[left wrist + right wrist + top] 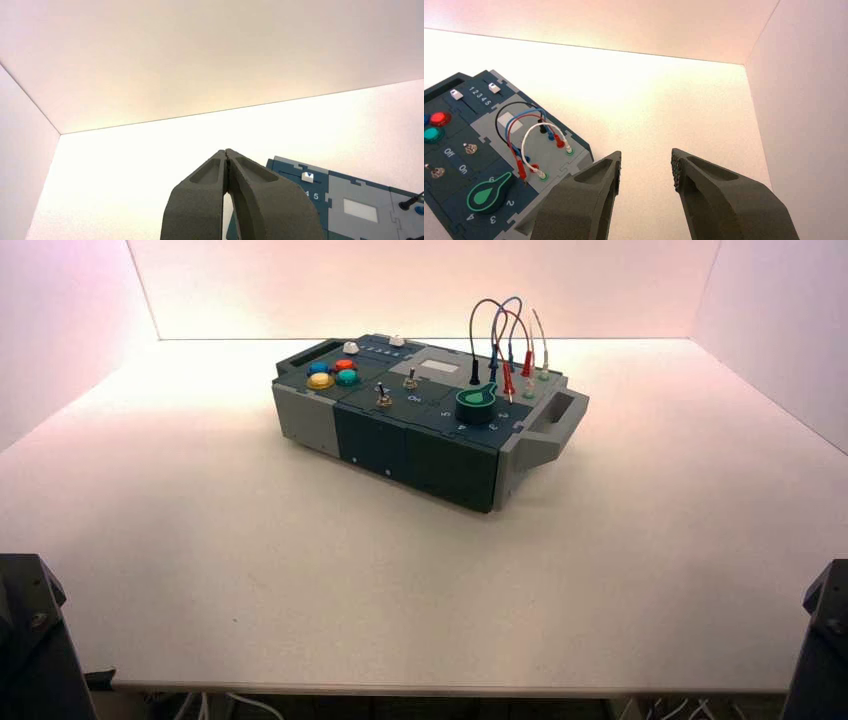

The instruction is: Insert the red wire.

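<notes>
- On the right part of the box (450, 455), toward its far side, the red wire (521, 117) arched from a seated red plug (559, 141) to a loose red plug (521, 170), its metal pin bare beside the red socket (534, 167).
- From the right gripper (646, 154), wide apart and empty above the near right of the desk (420, 600), the wire lay far and to the left; that arm looked the nearer one.
- The arch ran from near left at the loose end to far right at the seated end, so the likely grip was across the loose plug.
- The left gripper (225, 150), clenched on nothing, was parked near left.
</notes>
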Action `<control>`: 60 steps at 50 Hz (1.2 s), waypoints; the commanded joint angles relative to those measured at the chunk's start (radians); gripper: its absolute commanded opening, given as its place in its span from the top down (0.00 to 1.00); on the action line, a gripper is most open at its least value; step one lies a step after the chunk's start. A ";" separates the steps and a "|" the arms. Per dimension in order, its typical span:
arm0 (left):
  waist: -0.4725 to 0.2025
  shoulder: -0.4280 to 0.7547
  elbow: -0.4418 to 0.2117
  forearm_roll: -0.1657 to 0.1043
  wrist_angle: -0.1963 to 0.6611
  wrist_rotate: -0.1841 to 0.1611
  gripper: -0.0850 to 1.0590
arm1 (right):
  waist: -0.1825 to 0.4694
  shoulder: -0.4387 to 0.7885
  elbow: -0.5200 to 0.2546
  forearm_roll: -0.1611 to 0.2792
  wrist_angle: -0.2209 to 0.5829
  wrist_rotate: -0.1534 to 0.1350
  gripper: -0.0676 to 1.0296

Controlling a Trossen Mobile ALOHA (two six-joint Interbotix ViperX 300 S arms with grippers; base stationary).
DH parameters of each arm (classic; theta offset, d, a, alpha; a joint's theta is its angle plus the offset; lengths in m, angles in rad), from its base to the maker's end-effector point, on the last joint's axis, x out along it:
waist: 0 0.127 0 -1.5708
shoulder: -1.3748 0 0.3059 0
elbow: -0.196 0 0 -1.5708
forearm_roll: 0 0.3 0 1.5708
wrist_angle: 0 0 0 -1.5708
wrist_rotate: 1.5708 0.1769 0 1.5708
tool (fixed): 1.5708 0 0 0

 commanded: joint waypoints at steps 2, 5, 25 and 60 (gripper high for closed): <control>0.003 -0.015 -0.012 0.002 -0.006 0.006 0.95 | -0.008 -0.006 -0.017 -0.002 -0.014 0.000 0.45; 0.003 -0.014 -0.014 0.002 -0.005 0.006 0.95 | -0.008 -0.008 -0.017 -0.002 -0.014 0.000 0.45; 0.003 -0.009 -0.025 0.002 0.025 0.006 0.95 | -0.006 -0.017 -0.006 0.006 -0.015 0.002 0.45; -0.052 0.031 -0.169 0.002 0.394 0.048 0.95 | 0.058 0.103 -0.310 0.095 0.522 -0.078 0.45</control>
